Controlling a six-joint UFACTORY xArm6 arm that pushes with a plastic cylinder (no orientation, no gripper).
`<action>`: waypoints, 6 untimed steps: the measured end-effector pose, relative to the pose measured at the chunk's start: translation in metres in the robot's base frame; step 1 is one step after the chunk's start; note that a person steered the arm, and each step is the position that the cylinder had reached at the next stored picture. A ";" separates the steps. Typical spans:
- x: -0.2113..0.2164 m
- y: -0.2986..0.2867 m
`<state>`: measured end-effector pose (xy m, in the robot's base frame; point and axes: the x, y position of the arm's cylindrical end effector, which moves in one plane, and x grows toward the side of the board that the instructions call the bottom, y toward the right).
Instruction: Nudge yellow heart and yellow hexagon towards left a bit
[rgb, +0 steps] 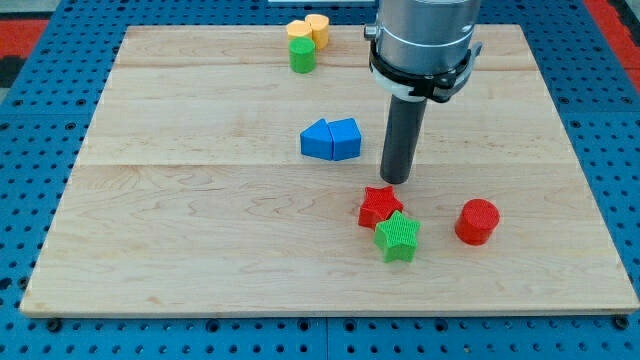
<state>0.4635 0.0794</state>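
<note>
Blocks lie scattered across our wooden tabletop (200, 250), and we go through them from the bottom of the frame upward. Nearest the lower edge, right of centre, sits the green star (398, 237), touching the red star (379, 205) that lies just above it and to its left. To their right, apart from both, stands the red cylinder (477, 221).

Our rod comes down from the upper right of the frame, and our tip (396, 179) rests on the tabletop just above the red star, close to it; we cannot tell whether the two touch. We carry no fingers at all, only this straight dark rod, so nothing is held.

Left of our tip, near the middle of the frame, lie two blue blocks pressed side by side: the blue triangle (345, 138) on the left and the blue cube on the right.

Farthest away, at the upper edge of the frame just left of centre, the task's things sit in a tight cluster. The yellow hexagon (299, 29) touches the yellow heart (318, 27) on its right, and the green cylinder (302, 55) stands right below the hexagon, against it. This cluster is well apart from our tip, up and to its left.
</note>
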 end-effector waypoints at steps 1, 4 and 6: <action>0.000 0.000; -0.199 -0.041; -0.248 -0.089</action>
